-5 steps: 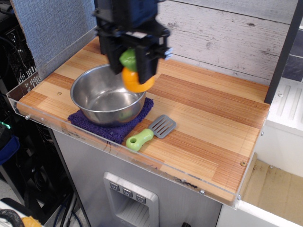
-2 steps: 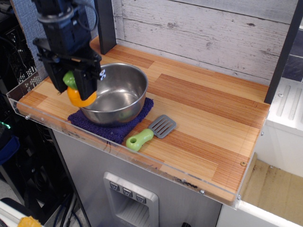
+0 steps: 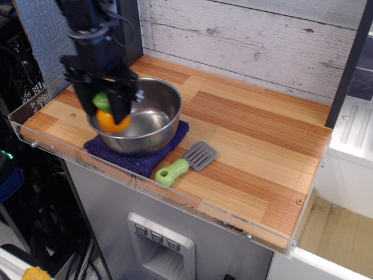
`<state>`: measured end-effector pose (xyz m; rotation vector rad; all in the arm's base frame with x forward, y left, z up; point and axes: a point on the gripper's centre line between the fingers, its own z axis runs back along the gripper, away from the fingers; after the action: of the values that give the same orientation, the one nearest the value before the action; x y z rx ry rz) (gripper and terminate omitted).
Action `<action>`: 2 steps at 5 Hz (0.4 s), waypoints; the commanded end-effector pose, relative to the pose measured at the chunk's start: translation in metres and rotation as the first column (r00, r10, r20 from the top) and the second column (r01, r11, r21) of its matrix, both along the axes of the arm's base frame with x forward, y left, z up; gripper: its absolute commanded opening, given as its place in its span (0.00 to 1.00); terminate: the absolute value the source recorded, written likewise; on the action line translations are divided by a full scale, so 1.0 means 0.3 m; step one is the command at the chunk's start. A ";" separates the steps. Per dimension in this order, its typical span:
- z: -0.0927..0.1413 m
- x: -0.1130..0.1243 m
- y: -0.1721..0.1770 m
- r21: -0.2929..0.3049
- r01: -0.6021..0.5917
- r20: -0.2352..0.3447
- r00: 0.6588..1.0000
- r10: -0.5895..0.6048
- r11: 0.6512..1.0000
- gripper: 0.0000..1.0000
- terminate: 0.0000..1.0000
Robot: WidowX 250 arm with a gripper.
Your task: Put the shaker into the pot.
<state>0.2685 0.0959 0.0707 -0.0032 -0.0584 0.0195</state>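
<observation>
My black gripper (image 3: 109, 112) hangs over the left side of the pot (image 3: 152, 125), a large shiny steel bowl on a purple cloth. It is shut on the shaker (image 3: 111, 116), whose orange body shows below the fingers and whose green cap sits between them. The shaker hangs just inside the pot's left rim, above its bottom. The gripper body hides the pot's far left rim.
A purple cloth (image 3: 143, 160) lies under the pot at the counter's front left. A grey spatula with a green handle (image 3: 183, 165) lies right of the cloth. A clear plastic lip (image 3: 175, 198) runs along the front edge. A wood-panel wall stands behind.
The gripper with the shaker swung from above the pot's right rim out past its left rim, then came back right; the shaker now hangs over the pot's left inside.
</observation>
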 end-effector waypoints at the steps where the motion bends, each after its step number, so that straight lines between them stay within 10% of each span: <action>1: -0.024 0.102 -0.119 -0.014 0.060 0.029 0.998 -0.060 0.998 0.00 0.00; 2: -0.055 0.124 -0.150 -0.039 0.044 0.015 0.999 -0.044 0.998 1.00 0.00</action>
<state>0.3030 0.0564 0.0419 -0.0507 -0.0330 -0.0154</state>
